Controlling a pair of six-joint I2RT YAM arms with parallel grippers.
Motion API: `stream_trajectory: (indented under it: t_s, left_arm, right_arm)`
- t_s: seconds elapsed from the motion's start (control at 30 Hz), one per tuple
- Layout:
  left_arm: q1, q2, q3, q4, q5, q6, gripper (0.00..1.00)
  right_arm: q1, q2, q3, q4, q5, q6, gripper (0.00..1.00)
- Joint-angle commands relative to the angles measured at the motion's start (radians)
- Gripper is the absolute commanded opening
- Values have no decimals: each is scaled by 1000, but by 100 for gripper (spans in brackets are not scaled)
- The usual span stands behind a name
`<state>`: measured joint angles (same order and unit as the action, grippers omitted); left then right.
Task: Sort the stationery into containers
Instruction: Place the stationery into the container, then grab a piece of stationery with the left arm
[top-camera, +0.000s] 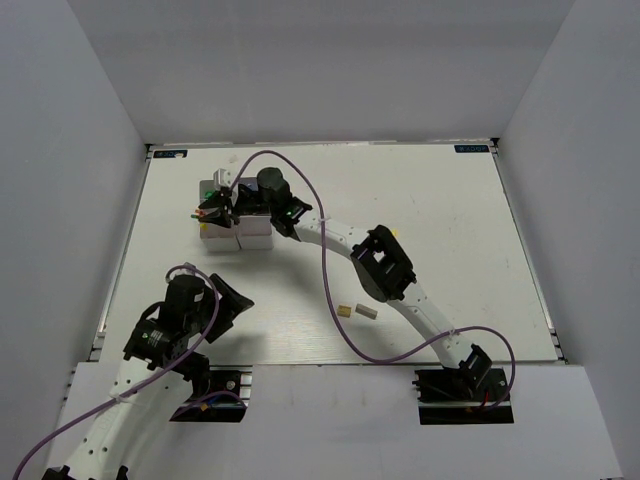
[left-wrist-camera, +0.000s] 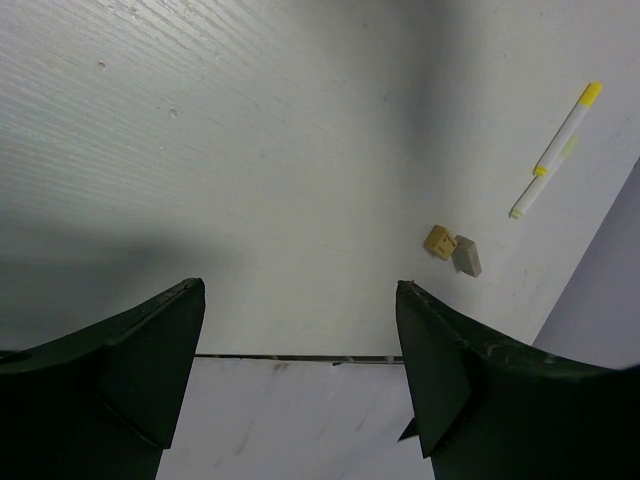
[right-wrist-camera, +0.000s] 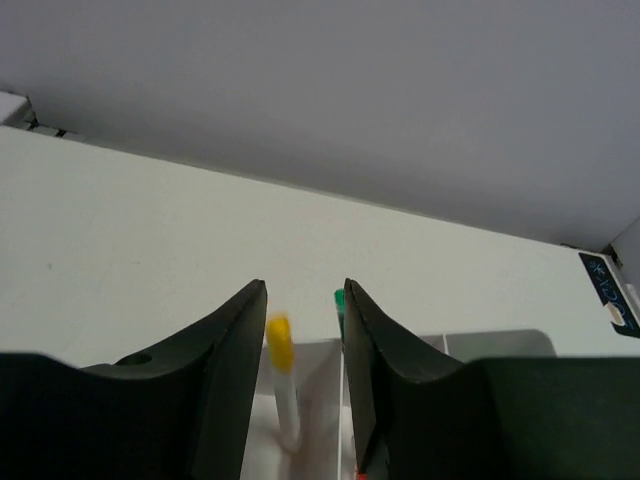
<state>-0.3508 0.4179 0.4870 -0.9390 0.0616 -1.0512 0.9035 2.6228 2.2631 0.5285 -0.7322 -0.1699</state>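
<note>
Two arms showed in the overhead view. The right gripper (top-camera: 222, 208) reached to the far left and hung over the small white plastic tray (top-camera: 257, 241) with square compartments. The left gripper (top-camera: 236, 300) hovered near its own base, well apart from the tray. A small tan eraser block (top-camera: 344, 311) and a pale grey eraser block (top-camera: 368, 312) lay just beside each other on the white table (top-camera: 450, 230), toward its near edge.

In the left wrist view, we saw that gripper's fingers (left-wrist-camera: 150, 370) spread wide with nothing between them. Beyond lay the two blocks and two thin white yellow-tipped sticks (left-wrist-camera: 555, 152).

In the right wrist view, the fingers (right-wrist-camera: 220, 380) stood apart. A blurred third yellow-tipped stick (right-wrist-camera: 286, 400) stood upright between them, unclamped, over a tray compartment. A green tip (right-wrist-camera: 340, 298) showed beside one fingertip.
</note>
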Motion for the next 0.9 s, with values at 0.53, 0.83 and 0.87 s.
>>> stream_trajectory:
  t_s: [0.53, 0.83, 0.87]
  left_arm:
    - [-7, 448, 192, 442, 293, 295, 30]
    - [-141, 945, 506, 687, 414, 352, 33]
    - [-187, 1045, 548, 687, 414, 352, 38]
  right_arm:
    - [-155, -692, -485, -254, 206, -3, 17]
    - [-356, -1046, -744, -758, 631, -102, 42]
    - [-379, -1053, -755, -879, 657, -94, 43]
